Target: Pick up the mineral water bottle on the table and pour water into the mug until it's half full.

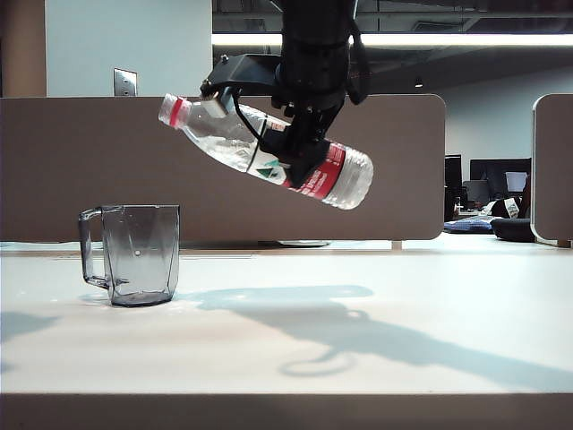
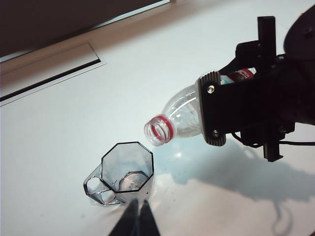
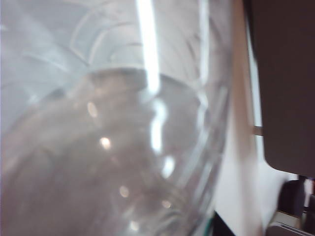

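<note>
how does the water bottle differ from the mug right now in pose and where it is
The mineral water bottle hangs in the air, clamped in the right gripper and tilted, neck toward the mug; the mug stands upright on the table. The bottle still holds water; no water shows in the mug. Both are see-through.

No legible text; mineral water bottle (image 1: pixel 269 150) label print too small.

Clear plastic bottle (image 1: pixel 269 148), glossy transparent mug (image 1: pixel 134 255)
</note>
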{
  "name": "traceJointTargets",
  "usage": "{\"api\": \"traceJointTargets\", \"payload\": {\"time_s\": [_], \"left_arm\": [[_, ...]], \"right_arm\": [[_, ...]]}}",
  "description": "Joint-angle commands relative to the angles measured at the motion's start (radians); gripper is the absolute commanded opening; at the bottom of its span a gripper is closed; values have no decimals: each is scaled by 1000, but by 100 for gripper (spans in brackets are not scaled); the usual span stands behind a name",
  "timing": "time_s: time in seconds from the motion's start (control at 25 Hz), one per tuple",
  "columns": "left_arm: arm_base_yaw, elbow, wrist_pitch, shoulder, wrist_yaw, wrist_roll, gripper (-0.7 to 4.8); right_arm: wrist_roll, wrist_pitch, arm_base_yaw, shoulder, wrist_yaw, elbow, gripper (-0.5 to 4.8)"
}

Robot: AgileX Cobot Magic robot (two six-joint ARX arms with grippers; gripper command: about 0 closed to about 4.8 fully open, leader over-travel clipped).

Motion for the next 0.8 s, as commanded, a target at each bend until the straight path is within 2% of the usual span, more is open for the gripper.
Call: {"api": "traceJointTargets", "payload": {"time_s": [0.04,0.28,0.52,0.8], "left_arm": [[0,3,13,-2,5,-6,-5],[-1,3,11,-2,3,-23,-5],[-1,3,-13,-5,4,-40,-5],[-3,3,-19,-24,4,-40,-5]], "right_arm": [[-37,47,2,-15,46,14,313],[-73,116,4,-15,53,14,313],[-145,210,5,11,121,14,313],[-191,238,5,71,139,16,312]]}}
